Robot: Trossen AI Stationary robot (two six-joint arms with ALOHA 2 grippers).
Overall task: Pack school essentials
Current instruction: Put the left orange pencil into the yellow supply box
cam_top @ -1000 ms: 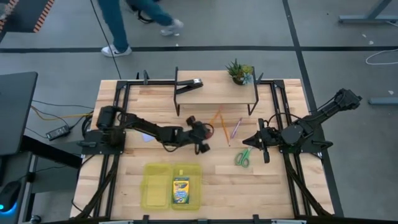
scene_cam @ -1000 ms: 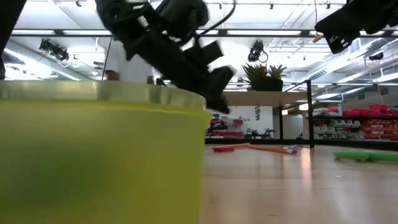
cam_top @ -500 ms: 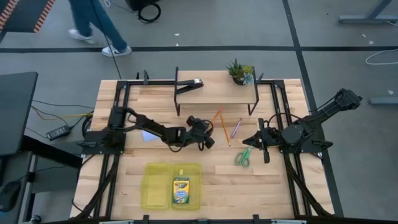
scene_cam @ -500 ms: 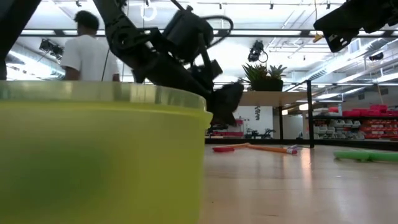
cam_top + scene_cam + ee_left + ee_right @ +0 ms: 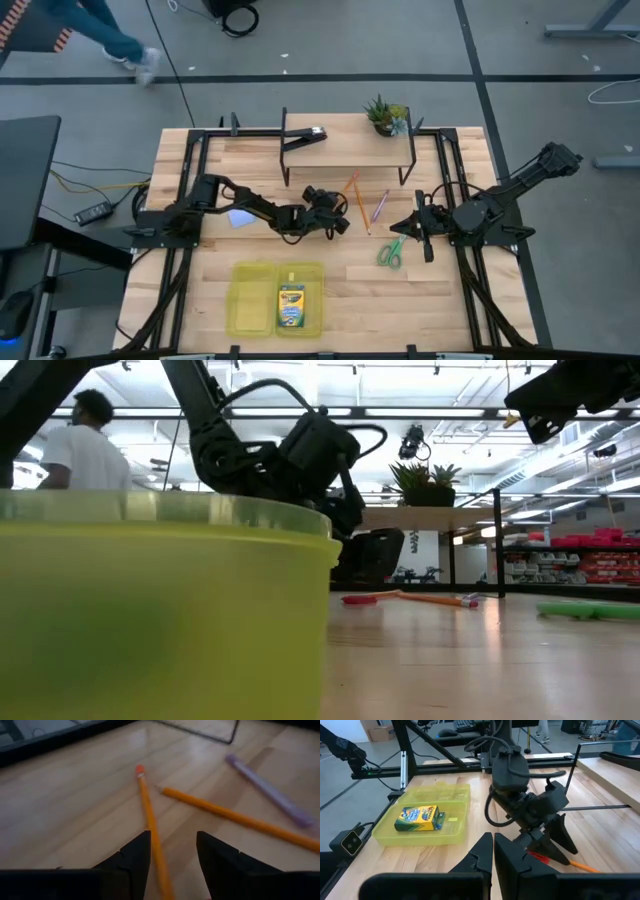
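My left gripper (image 5: 172, 865) is open and low over the table, its fingers on either side of an orange pencil (image 5: 150, 825) with a red end (image 5: 140, 769). Whether they touch it I cannot tell. A second orange pencil (image 5: 235, 816) and the pink-purple pencil (image 5: 270, 790) lie just beyond. In the high view the left gripper (image 5: 335, 217) sits beside the pencils (image 5: 352, 195). Green-handled scissors (image 5: 390, 252) lie flat by my shut right gripper (image 5: 410, 228). The crayon box (image 5: 291, 307) lies in the yellow tray (image 5: 250, 298). The pale block (image 5: 238, 218) lies under the left arm.
A raised wooden shelf on black legs (image 5: 345, 150) stands at the far side, with a potted plant (image 5: 385, 115) and a black clip-like tool (image 5: 305, 135) on it. Black frame rails run along both sides. A person walks on the floor beyond the table (image 5: 100, 30).
My left gripper has moved toward the table's right and far side, away from the tray and toward the pencils, and has come down close to the tabletop. The person beyond the table has walked off to the left. My right arm has kept still.
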